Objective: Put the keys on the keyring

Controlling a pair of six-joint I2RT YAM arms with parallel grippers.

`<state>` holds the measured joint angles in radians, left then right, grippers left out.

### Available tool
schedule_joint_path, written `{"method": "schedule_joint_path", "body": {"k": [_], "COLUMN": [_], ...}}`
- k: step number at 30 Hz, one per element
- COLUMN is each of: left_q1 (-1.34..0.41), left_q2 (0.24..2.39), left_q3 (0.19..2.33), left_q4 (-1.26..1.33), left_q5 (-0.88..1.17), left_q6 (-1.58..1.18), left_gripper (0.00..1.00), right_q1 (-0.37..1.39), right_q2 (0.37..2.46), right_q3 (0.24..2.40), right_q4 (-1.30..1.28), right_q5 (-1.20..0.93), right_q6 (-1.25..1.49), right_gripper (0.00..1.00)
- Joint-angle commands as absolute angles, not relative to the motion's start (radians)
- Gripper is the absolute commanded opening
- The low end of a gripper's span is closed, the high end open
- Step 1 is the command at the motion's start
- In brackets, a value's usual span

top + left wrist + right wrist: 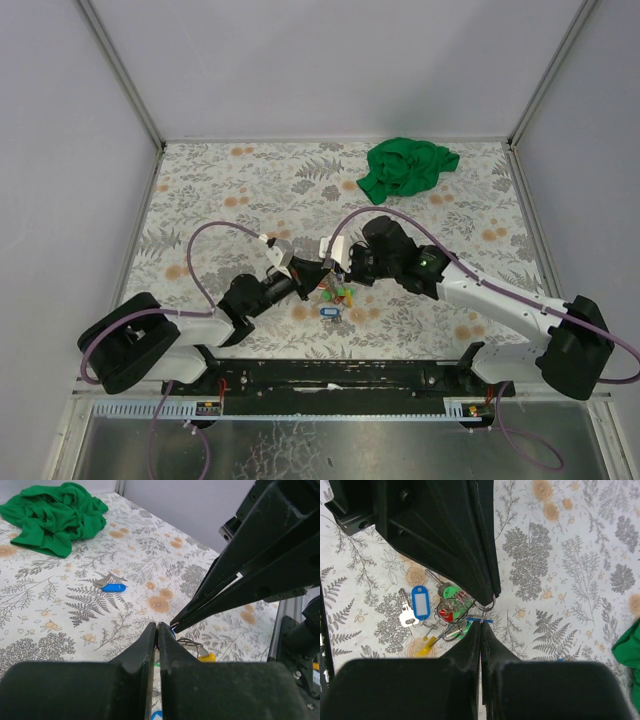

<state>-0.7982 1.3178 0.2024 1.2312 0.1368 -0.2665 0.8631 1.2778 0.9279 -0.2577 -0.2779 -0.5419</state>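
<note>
**A:** Starting at the near edge, what lies closest?

**B:** In the lower middle of the top view, a small silver key with a blue rectangular plastic tag (420,601) lies flat on the floral-patterned counter (250,190). It is apart from anything gripping it. Just beyond it is a cluster of tiny keys with green, red and yellow plastic heads (451,612), bunched together in a tangle.

**A:** And the keyring?

**B:** The thin silvery wire keyring (490,605) sits at the far edge of that cluster, right where the two arms meet. The left gripper (157,627) has its fingers pressed together, and the wire touches its tip. I judge it is steadying the loop, though I cannot tell whether the wire is actually pinched.

**A:** The other one?

**B:** The right gripper (481,626) is likewise pressed together, tip to tip with the left. A sliver of blue shows at its point, too small to name. Meeting nose to nose like this makes sense for threading: one side holds the loop and the other feeds a key in.

**A:** Anything farther out?

**B:** A loose blue-headed key (114,587) lies alone at centre left of the left wrist view, well apart from the cluster. Beyond it, at the upper right of the top view, a crumpled green cloth (408,168) lies out of the way.
</note>
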Motion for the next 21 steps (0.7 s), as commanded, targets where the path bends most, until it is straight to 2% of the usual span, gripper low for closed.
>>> {"method": "schedule_joint_path", "body": {"k": [1, 9, 15, 21], "left_q1": [-0.786, -0.796, -0.791, -0.742], "left_q2": [1.306, 1.327, 1.317, 1.286], "left_q3": [0.188, 0.190, 0.187, 0.241], "left_q4": [1.473, 1.498, 1.471, 1.291], "left_q5": [-0.050, -0.085, -0.060, 0.146], "left_q6": [-0.341, -0.436, -0.368, -0.244], "left_gripper": [0.00, 0.00, 0.14, 0.25], "right_q1": [0.880, 0.898, 0.900, 0.899], "right_q2": [1.231, 1.247, 1.198, 1.193], "right_q3": [0.873, 0.872, 0.892, 0.972], "right_q4": [-0.282, -0.250, -0.250, -0.310], "right_q5": [-0.252, -0.280, -0.184, -0.163], "right_q6": [-0.544, -0.555, -0.566, -0.621], "right_gripper": [0.00, 0.00, 0.00, 0.00]}}
